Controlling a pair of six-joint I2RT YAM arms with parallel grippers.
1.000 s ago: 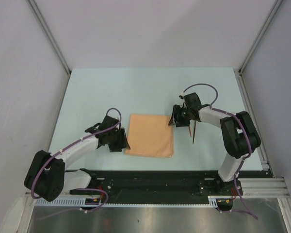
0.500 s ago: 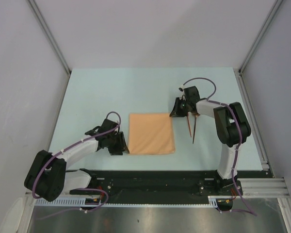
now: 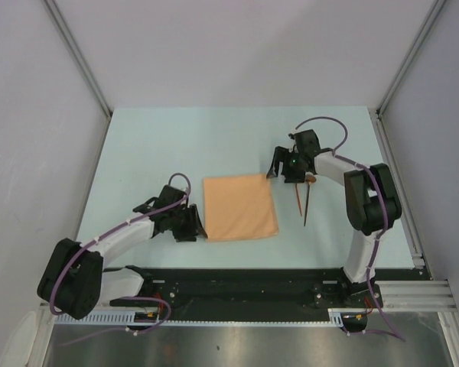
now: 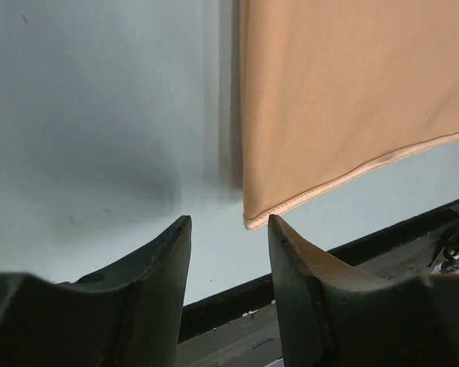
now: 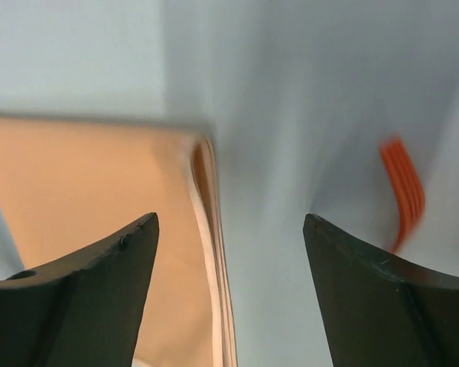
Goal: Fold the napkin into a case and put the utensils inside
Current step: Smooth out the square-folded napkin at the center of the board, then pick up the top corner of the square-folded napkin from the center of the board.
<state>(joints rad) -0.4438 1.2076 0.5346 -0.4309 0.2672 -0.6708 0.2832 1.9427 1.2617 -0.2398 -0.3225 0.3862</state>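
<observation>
Seen from above, the peach-orange napkin lies flat near the middle of the pale blue bench, between my two arms. My left end effector sits low on the bench just beside the napkin's near left corner. In the left wrist view its jaws stand partly apart with only bare bench between them, and the napkin's hemmed corner is just ahead of the gap, not gripped.

My right end effector hovers at the napkin's far right corner. In the right wrist view its jaws are spread wide and hold nothing; below them the napkin's edge shows several stacked layers of cloth.

The two utensils, thin reddish-brown pieces, lie close together on the bench just right of the napkin, pointing roughly toward me, outside the cloth. The right wrist view catches a blurred orange tined tip off to the right
</observation>
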